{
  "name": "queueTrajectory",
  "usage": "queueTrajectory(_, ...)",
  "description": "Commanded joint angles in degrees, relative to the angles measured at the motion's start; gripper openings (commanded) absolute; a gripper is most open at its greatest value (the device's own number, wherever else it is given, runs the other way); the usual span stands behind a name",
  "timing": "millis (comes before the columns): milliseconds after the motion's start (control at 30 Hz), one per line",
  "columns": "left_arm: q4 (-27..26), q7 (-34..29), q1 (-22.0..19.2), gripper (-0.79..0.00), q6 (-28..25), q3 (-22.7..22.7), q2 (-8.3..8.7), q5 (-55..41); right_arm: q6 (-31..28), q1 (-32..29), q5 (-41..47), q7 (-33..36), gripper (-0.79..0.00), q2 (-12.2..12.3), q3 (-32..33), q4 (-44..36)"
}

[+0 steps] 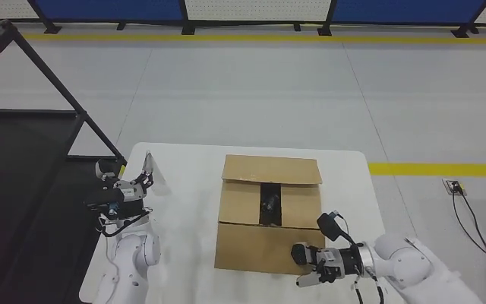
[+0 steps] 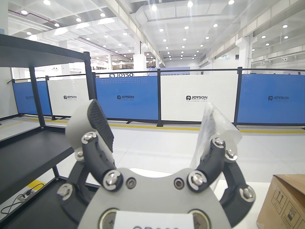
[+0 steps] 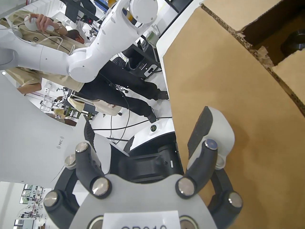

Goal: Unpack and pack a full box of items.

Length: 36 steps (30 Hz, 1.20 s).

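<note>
A cardboard box (image 1: pixel 258 228) stands mid-table with its top flaps mostly shut. Through the gap between the flaps a dark item (image 1: pixel 269 201) shows inside. My right gripper (image 1: pixel 305 266) is open at the box's near right corner. In the right wrist view this gripper (image 3: pixel 146 122) has one finger (image 3: pixel 202 129) over the near flap (image 3: pixel 226 72) and the other finger off the box's edge, and the dark item (image 3: pixel 295 41) lies in the gap. My left gripper (image 1: pixel 144 181) is open near the table's left edge, pointing up and away. A clear plastic bag (image 2: pixel 214 125) clings to one of its fingers.
A black shelf rack (image 1: pixel 38 167) stands just left of the white table (image 1: pixel 182 228); the same shelf rack (image 2: pixel 35 153) fills the side of the left wrist view. The box's corner (image 2: pixel 283 199) shows beside the left gripper (image 2: pixel 152 110). Bare tabletop lies between the left arm and the box.
</note>
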Motion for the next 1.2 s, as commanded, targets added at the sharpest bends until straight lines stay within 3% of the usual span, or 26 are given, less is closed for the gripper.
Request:
queueTrajectory(0, 0.0, 0.0, -0.1, 0.000, -0.2, 0.0, -0.02, 0.0, -0.3, 0.6, 0.6, -0.3, 0.000, -0.1, -0.7, 1.6)
queueTrajectory(633, 0.6, 0.4, -0.4, 0.000, -0.8, -0.5, -0.20, 0.1, 1.6, 4.6, 0.0, 1.6, 0.000, -2.1, -5.2, 7.6)
queueTrajectory(800, 0.7, 0.3, -0.4, 0.000, -0.9, -0.6, -0.24, 0.3, -1.9, 3.7, 3.4, -1.9, 0.000, -0.7, -4.2, 1.3)
queueTrajectory(933, 0.5, 0.3, -0.4, 0.000, -1.1, -0.6, -0.29, 0.1, -3.2, 3.5, 11.8, -3.2, 0.000, 1.3, -1.7, -2.5)
queueTrajectory(1033, 0.3, 0.5, -0.1, 0.000, -1.1, -0.7, -0.31, 0.2, 0.5, 5.1, 19.4, 0.1, 0.000, 2.1, 0.4, -1.5)
queueTrajectory(1167, 0.0, 0.9, 0.4, 0.000, -0.9, -1.7, -0.28, -0.8, 12.4, 8.3, 27.0, 0.2, 0.000, 1.7, 1.0, 2.3)
